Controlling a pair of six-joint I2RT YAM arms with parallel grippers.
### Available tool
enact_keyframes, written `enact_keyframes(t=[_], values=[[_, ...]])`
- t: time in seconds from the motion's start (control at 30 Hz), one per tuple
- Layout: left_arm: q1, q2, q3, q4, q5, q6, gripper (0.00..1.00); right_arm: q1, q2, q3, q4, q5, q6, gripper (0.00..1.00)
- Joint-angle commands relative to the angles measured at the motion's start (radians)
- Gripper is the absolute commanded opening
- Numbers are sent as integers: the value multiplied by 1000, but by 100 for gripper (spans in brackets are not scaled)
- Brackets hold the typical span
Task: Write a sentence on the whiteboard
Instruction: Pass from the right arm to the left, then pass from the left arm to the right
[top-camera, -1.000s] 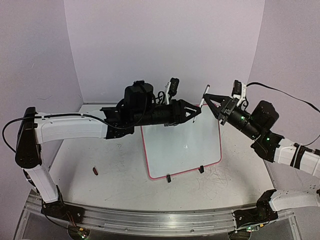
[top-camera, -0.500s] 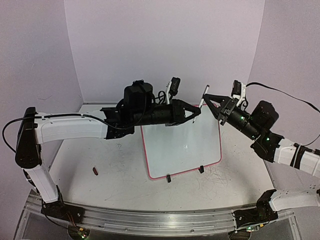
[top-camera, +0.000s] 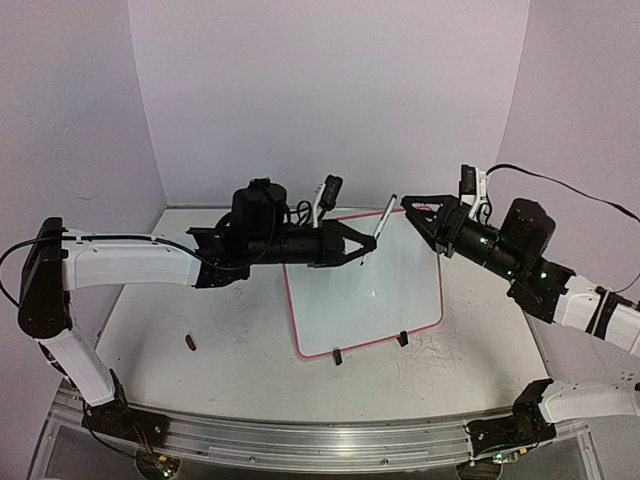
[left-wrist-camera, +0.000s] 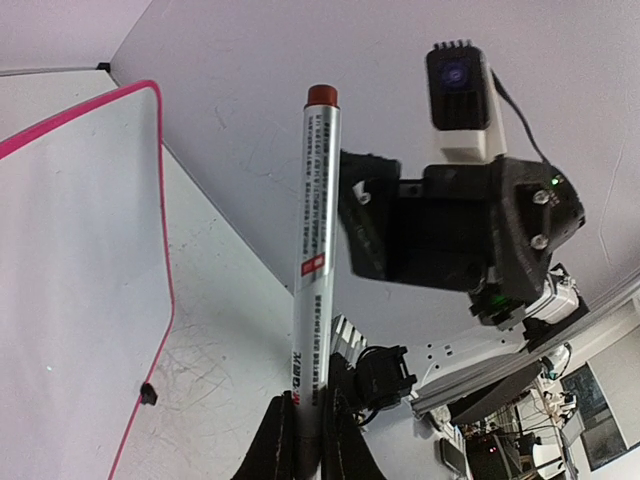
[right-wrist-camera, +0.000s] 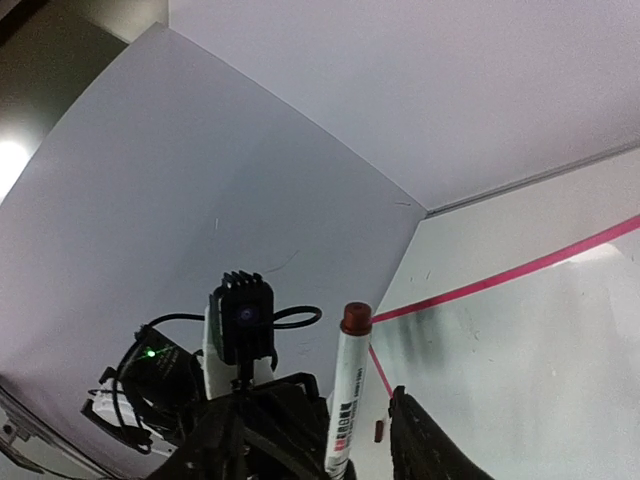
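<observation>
The whiteboard (top-camera: 365, 290), white with a pink-red rim, lies on the table between the arms; it also shows in the left wrist view (left-wrist-camera: 80, 270) and the right wrist view (right-wrist-camera: 540, 340). No sentence is in view on its face. A silver marker (top-camera: 379, 219) with a red-brown end points up and away; my left gripper (top-camera: 364, 243) is shut on its lower barrel. The left wrist view has the marker (left-wrist-camera: 315, 250) rising from the pinched fingers (left-wrist-camera: 305, 435). My right gripper (top-camera: 420, 222) stands open just right of the marker, apart from it. In the right wrist view the marker (right-wrist-camera: 345, 390) stands before the open jaws.
A small red cap (top-camera: 190, 342) lies on the scuffed table at the front left. Two black clip feet (top-camera: 338, 356) sit on the board's near edge. Purple walls close in at the back and sides.
My right gripper has opened and let go of the marker. My left gripper has shut on it and drawn it a little to the left and down.
</observation>
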Motion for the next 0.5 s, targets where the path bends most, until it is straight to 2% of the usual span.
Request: enact_keyframes(t=[0.0, 0.07, 0.17, 0.3, 0.47], values=[[22, -92, -48, 0, 105, 102, 0, 1, -35, 131, -217, -20, -211, 83], [21, -114, -68, -21, 147, 155, 0, 1, -14, 196, -370, -61, -315, 98], [22, -125, -53, -131, 170, 241, 0, 0, 20, 304, -590, -97, -460, 98], [21, -120, 20, -362, 137, 377, 0, -1, 27, 406, -752, -111, -548, 98], [22, -168, 28, -460, 110, 484, 0, -1, 145, 542, -974, -335, -676, 98]])
